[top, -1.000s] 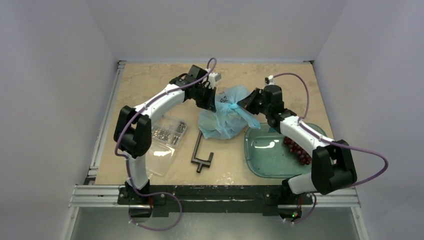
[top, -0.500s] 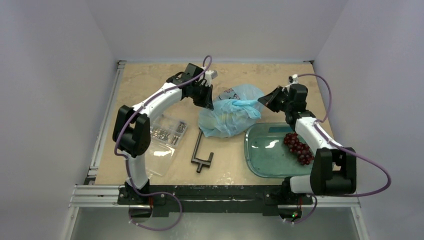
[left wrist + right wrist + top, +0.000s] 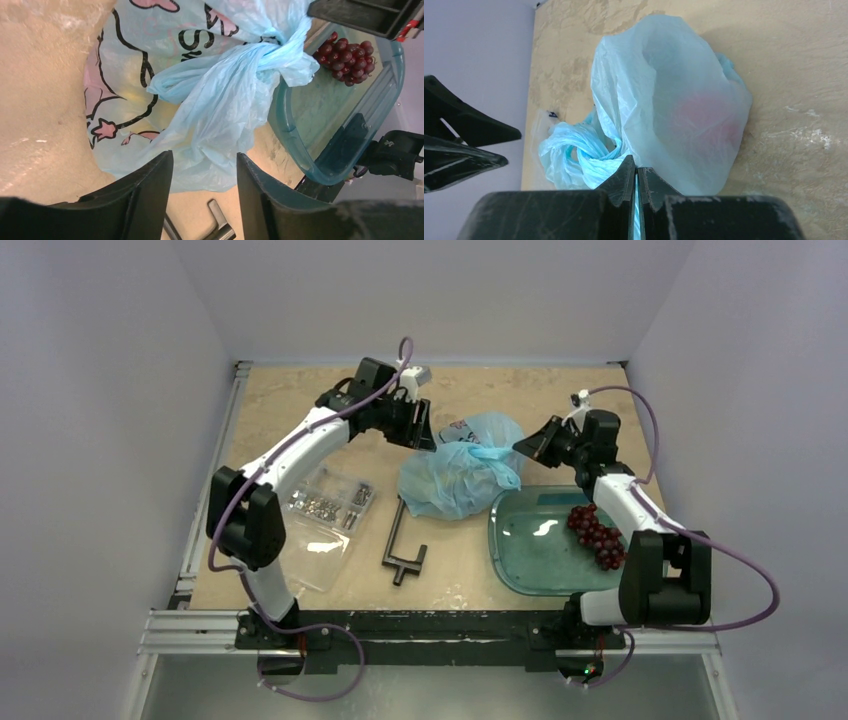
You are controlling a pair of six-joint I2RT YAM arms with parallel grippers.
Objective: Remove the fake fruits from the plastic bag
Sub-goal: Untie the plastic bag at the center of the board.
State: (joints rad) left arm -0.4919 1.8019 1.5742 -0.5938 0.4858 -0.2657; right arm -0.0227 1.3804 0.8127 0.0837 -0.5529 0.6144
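Note:
The light-blue plastic bag point(image 3: 452, 480) lies mid-table with its handles knotted point(image 3: 272, 42). A reddish fruit shape point(image 3: 709, 117) shows faintly through the film; a yellowish one shows faintly too. My right gripper point(image 3: 522, 448) is shut on a twisted strip of the bag's handle point(image 3: 636, 172) at the bag's right side. My left gripper point(image 3: 422, 432) hovers open just left of the bag, and the film lies beyond its fingertips point(image 3: 205, 167) without being held. A dark red grape bunch point(image 3: 598, 535) rests on the teal tray point(image 3: 525, 555).
A clear compartment box of metal screws point(image 3: 325, 510) lies left of the plastic bag. A black metal T-shaped tool point(image 3: 400, 545) sits in front of it. The teal tray's rim point(image 3: 292, 142) comes close to the bag's right edge.
My left gripper has opened, let go of the bag and risen. My right gripper pulled the handle to the right and still holds it.

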